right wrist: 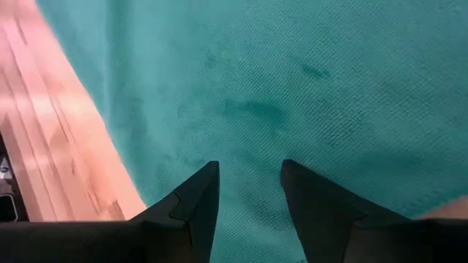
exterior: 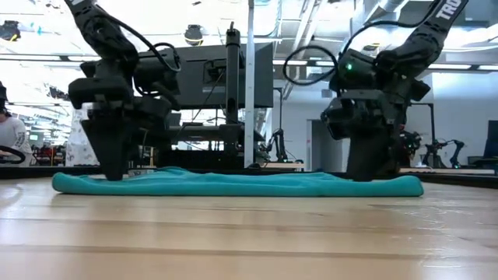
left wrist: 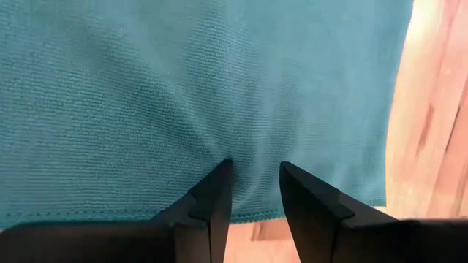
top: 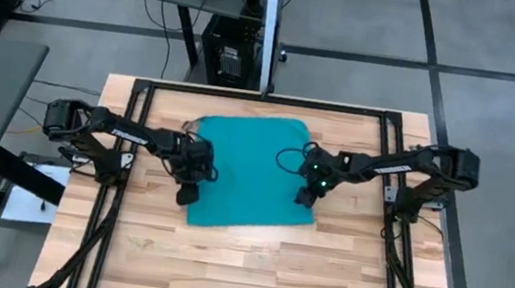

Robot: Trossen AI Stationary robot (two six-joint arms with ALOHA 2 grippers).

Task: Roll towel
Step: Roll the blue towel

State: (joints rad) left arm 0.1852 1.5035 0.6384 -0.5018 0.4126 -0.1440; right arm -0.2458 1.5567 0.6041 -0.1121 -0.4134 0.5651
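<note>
The teal towel (top: 254, 169) lies spread flat on the wooden table, and shows as a low strip in the low view (exterior: 233, 184). My left gripper (top: 187, 195) points down at the towel's left edge near its near-left corner, fingers a little apart (left wrist: 254, 166). My right gripper (top: 305, 196) points down at the towel's right edge near its near-right corner, fingers a little apart (right wrist: 248, 164). No pale tag shows. My left gripper comes from above, pointing down, with both fingertips (left wrist: 219, 175) set on the towel's top face just inside its hemmed left edge (left wrist: 110, 213). The cloth puckers slightly between the tips and lies on the table. My right gripper comes from above, pointing down, with both fingertips (right wrist: 208, 175) on the towel's top face near its right edge (right wrist: 124, 168). The towel lies flat on the table beneath them.
Bare wood (top: 251, 264) lies between the towel and the table's near edge. A black frame (top: 264, 98) runs along the table's far and side edges. A post (exterior: 250, 85) stands behind the towel's far edge. A person (exterior: 8, 132) is far left in the room.
</note>
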